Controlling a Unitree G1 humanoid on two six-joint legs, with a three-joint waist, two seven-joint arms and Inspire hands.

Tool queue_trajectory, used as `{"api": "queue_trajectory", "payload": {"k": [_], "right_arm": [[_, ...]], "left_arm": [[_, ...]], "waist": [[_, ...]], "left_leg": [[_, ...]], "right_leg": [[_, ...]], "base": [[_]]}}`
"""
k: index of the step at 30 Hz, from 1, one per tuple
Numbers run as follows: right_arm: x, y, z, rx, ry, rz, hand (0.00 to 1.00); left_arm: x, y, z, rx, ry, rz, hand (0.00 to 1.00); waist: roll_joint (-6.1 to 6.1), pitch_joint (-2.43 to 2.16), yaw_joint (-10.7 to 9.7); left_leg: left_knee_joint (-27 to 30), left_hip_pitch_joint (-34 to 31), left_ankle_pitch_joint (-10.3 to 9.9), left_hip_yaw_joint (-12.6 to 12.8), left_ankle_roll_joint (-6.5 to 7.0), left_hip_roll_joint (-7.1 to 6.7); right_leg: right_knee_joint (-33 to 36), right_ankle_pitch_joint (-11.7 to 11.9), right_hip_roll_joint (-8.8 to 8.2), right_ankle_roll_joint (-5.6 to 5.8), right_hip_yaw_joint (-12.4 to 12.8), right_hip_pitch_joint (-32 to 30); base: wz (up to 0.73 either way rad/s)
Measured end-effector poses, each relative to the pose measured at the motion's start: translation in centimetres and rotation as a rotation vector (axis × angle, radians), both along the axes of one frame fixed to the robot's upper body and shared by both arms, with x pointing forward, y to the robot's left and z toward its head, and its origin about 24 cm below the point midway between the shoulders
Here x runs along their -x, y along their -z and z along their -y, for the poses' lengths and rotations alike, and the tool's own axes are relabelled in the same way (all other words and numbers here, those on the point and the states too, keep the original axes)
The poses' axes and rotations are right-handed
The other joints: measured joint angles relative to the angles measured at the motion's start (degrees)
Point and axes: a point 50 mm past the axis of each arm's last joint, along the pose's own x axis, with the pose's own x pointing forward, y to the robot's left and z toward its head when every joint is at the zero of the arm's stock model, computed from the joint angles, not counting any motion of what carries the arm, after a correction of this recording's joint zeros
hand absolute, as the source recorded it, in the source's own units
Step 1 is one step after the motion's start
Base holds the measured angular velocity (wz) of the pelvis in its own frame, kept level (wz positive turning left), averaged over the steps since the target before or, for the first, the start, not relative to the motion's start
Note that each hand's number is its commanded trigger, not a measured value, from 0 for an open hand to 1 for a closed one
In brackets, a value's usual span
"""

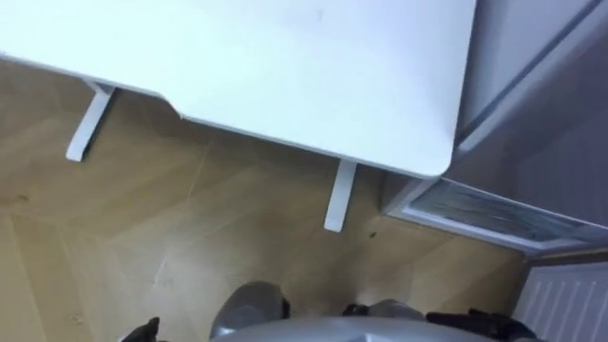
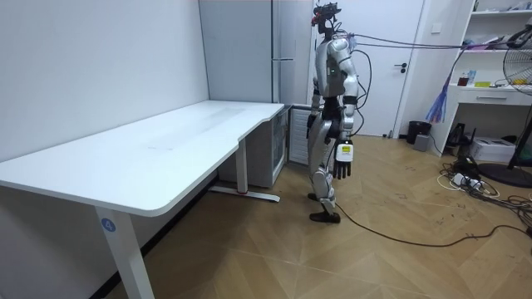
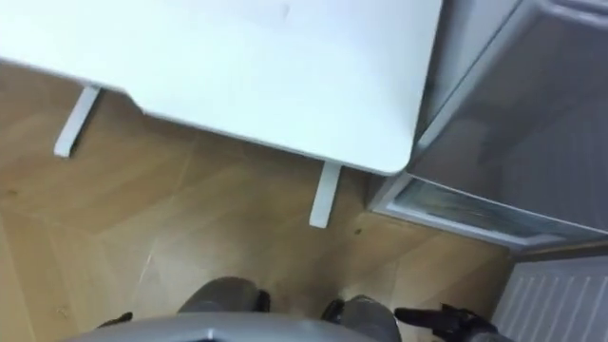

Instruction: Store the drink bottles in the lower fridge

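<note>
I stand at the end of the white table (image 1: 285, 66), with the tall grey fridge (image 2: 283, 58) at my right. The fridge's lower compartment (image 1: 494, 214) looks open at floor level, and a pale ribbed panel (image 1: 565, 299) sits beside it at the lower right. My left hand (image 2: 343, 159) hangs at my side with straight fingers and holds nothing. My right hand (image 3: 446, 321) shows at the bottom right, low beside the compartment. Its dark fingers are stretched out and empty.
The table's white legs (image 1: 339, 195) stand on the wooden floor in front of me. Behind me in the room view are a white door (image 2: 407, 66), shelves (image 2: 499, 50), a fan (image 2: 519, 91) and cables (image 2: 474, 183) on the floor.
</note>
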Motion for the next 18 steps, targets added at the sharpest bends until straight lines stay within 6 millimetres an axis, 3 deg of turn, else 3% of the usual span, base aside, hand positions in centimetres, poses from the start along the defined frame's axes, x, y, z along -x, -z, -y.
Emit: {"api": "queue_trajectory", "payload": {"k": [1,7,15,18], "right_arm": [[0.3,0.2,-0.4,-0.016,0.029,0.002,0.0],[0.1,0.6,-1.9,-0.024,0.048,0.026,0.0],[-1.6,0.1,-0.6,0.099,0.025,0.057,0.0],[-3.2,-0.5,0.2,0.167,0.0,0.112,0.0]], "left_arm": [[0.2,0.1,0.2,0.005,-0.023,0.001,0.0],[1.0,0.2,0.6,-0.029,-0.057,-0.009,0.0],[1.0,-0.1,-0.3,-0.07,-0.147,0.015,0.0],[0.9,-0.2,-0.8,-0.089,-0.185,0.027,0.0]], "waist": [[-0.51,0.2,-0.2],[-0.98,-0.12,-2.1],[-0.85,-0.09,-3.7],[-0.85,0.09,-5.1]], "left_leg": [[-1.4,2.0,0.0,0.2,0.05,0.14],[-6.1,8.5,0.1,0.9,0.22,0.43],[-9.2,13.8,0.4,1.6,0.64,0.5],[-10.7,15.2,0.7,1.7,1.15,0.46]], "right_leg": [[-1.4,0.4,0.51,0.22,0.6,1.7],[-5.9,1.7,1.97,1.12,1.6,7.8],[-9.7,2.9,2.71,1.99,4.1,12.3],[-10.0,3.1,2.72,2.16,4.6,12.8]], "base": [[-0.25],[-0.13],[-0.14],[-0.13]]}}
